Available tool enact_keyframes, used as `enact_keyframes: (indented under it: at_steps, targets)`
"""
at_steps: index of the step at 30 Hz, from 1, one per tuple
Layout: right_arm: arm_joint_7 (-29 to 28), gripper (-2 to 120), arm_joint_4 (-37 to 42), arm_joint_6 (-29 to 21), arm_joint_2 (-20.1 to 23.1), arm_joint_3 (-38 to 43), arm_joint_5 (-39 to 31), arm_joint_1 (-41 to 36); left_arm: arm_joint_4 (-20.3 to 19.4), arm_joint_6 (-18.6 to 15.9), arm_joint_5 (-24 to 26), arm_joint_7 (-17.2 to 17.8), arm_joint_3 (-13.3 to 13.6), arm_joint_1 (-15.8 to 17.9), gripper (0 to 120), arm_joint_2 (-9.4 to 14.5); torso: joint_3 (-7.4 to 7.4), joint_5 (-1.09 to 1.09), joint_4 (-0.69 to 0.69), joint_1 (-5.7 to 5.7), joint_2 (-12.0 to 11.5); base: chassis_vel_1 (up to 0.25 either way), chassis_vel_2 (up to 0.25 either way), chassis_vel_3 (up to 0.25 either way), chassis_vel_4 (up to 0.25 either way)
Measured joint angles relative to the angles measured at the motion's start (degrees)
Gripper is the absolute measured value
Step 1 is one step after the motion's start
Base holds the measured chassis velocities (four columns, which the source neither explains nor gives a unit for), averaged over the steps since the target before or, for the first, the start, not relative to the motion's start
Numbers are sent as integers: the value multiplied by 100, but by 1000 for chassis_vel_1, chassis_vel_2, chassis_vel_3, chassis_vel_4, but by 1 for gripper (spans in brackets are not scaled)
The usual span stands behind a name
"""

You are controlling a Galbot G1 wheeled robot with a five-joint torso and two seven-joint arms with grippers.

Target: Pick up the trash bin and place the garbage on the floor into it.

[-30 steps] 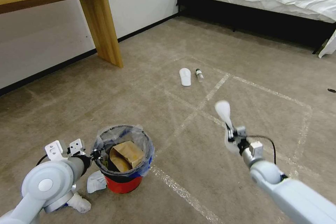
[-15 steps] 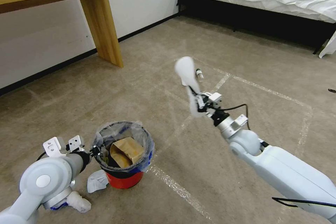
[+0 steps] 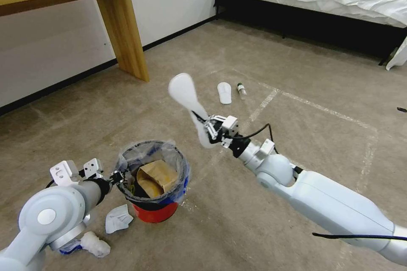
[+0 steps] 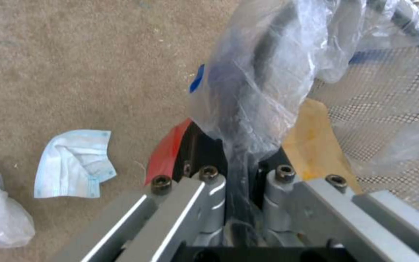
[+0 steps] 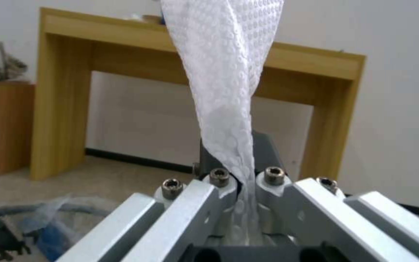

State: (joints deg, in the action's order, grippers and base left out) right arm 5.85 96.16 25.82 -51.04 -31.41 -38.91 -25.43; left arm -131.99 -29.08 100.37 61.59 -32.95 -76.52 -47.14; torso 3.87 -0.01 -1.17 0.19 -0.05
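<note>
Slipper (image 3: 186, 95) pinched in right claw (image 3: 207, 129) above floor; left claw (image 3: 116, 176) clamps bin rim (image 3: 180, 165).

A red trash bin (image 3: 153, 214) with a blue band is lined in clear plastic; a brown paper bag (image 3: 156, 177) is held inside. A white, dot-embossed slipper (image 5: 224, 72) is seen. The beige-brown floor (image 3: 296, 135) is marked with pale tape lines.
</note>
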Motion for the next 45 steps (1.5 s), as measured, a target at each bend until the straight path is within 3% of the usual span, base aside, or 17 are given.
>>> enact_keyframes:
  at_steps: [20, 32, 45]
  targets:
    - [137, 0, -1045, 30, -1619, -1079, -25, 840, 10, -34, -69, -3, 44, -90, 4, -170, 0, -1, 1, 0, 0, 0, 0, 0, 0]
    - [149, 0, -1129, 26, -1896, -1265, -22, 762, 37, -36, -74, -8, 36, -67, 4, -205, 0, -1, 0, 0, 0, 0, 0, 0, 0]
    - [128, 0, -1123, 19, -1865, -1277, 100, 376, -19, -35, -77, -2, -20, -127, 4, -235, 0, 0, 0, -1, 0, 0, 0, 0, 0]
